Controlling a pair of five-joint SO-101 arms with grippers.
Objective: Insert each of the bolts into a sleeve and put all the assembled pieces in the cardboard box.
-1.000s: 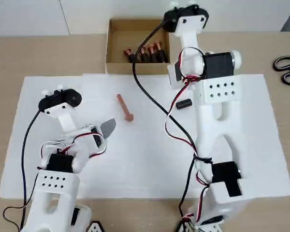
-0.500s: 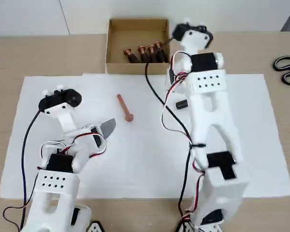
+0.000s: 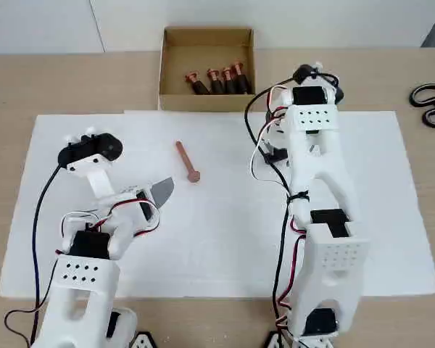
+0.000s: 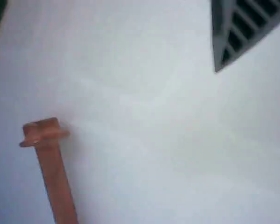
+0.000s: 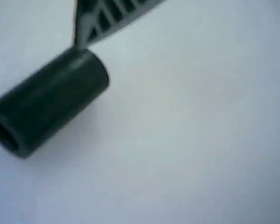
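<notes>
A copper-coloured bolt (image 3: 188,161) lies loose on the white sheet (image 3: 217,246), and the left wrist view shows its head and shank (image 4: 49,168). My left gripper (image 3: 159,190) hovers open just short of it, with nothing between its fingers. A black sleeve (image 3: 275,154) lies on the sheet at the right. My right gripper (image 3: 281,147) is down over it and open, one fingertip (image 5: 81,39) touching the end of the sleeve (image 5: 46,109). The cardboard box (image 3: 171,69) at the back holds several assembled pieces (image 3: 217,80).
Black scissors (image 3: 431,101) lie on the wooden table at the far right. The right arm's body stretches over the right half of the sheet. Open sheet lies between the two arms.
The right arm has drawn back from the box and come down over the black sleeve. The left arm and the bolt have not moved.
</notes>
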